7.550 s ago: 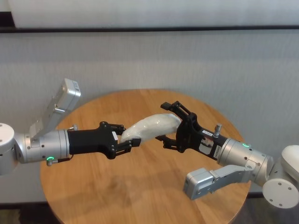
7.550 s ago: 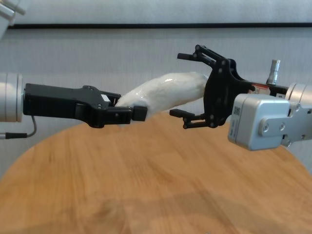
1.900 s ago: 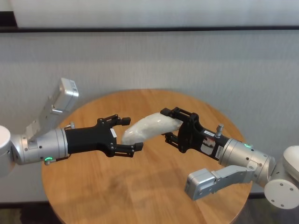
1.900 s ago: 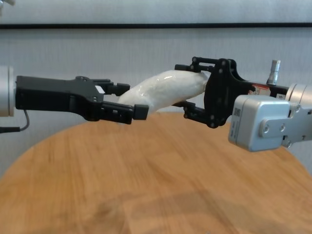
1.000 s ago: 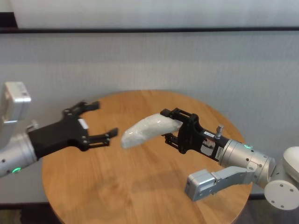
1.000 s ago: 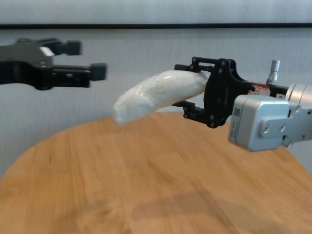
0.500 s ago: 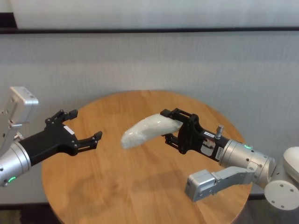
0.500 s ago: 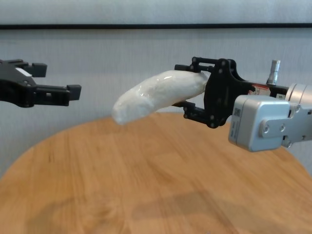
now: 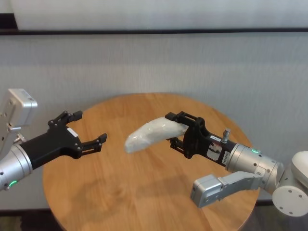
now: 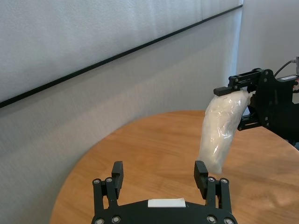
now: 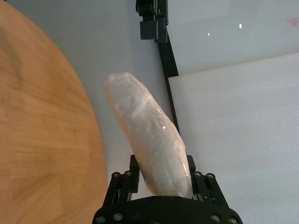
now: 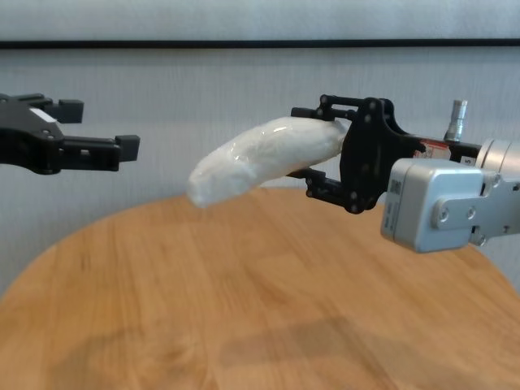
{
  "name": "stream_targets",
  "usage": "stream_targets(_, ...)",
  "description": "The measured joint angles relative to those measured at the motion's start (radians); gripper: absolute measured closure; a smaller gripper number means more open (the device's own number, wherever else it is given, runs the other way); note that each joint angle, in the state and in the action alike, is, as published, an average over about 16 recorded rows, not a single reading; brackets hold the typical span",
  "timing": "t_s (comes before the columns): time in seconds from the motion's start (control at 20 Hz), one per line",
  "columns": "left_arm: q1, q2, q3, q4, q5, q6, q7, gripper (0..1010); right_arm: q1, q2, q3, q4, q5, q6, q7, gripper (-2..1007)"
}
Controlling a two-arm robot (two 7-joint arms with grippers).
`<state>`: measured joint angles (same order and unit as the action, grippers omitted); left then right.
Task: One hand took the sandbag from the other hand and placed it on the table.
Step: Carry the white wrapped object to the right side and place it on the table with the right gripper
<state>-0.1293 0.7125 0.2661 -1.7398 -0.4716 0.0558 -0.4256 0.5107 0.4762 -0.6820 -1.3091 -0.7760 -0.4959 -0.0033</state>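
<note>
The white, shiny sandbag (image 9: 153,132) hangs in the air over the round wooden table (image 9: 120,192), curving down toward the left. My right gripper (image 9: 173,128), the black open-frame one, is shut on the bag's right end (image 12: 325,140) and holds it alone. The right wrist view shows the bag (image 11: 149,135) wedged between its fingers. My left gripper (image 9: 90,126), long and slim, stands open at the table's left edge, well apart from the bag's free end (image 10: 212,161). Nothing lies between its fingers (image 10: 117,170).
A pale grey wall with a black rail (image 9: 154,30) stands behind the table. The right arm's boxy silver housing (image 9: 207,190) hangs low over the table's front right. The left arm's silver housing (image 9: 19,103) sits off the table's left side.
My left gripper, open, has drawn back leftward from the sandbag, then settled. The bag and the right gripper have not moved.
</note>
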Motion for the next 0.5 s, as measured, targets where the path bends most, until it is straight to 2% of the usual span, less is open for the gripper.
stream_targets(0.25, -0.005, -0.001, 0.003, 0.008, -0.005, -0.013, -0.009, 10, 0.001, 0.002, 0.005, 0.004, 0.002, 0.005, 0.001, 463)
stream_targets(0.5, -0.008, -0.002, 0.004, 0.014, -0.008, -0.022, -0.016, 10, 0.003, 0.008, 0.021, 0.017, 0.01, 0.023, 0.007, 463)
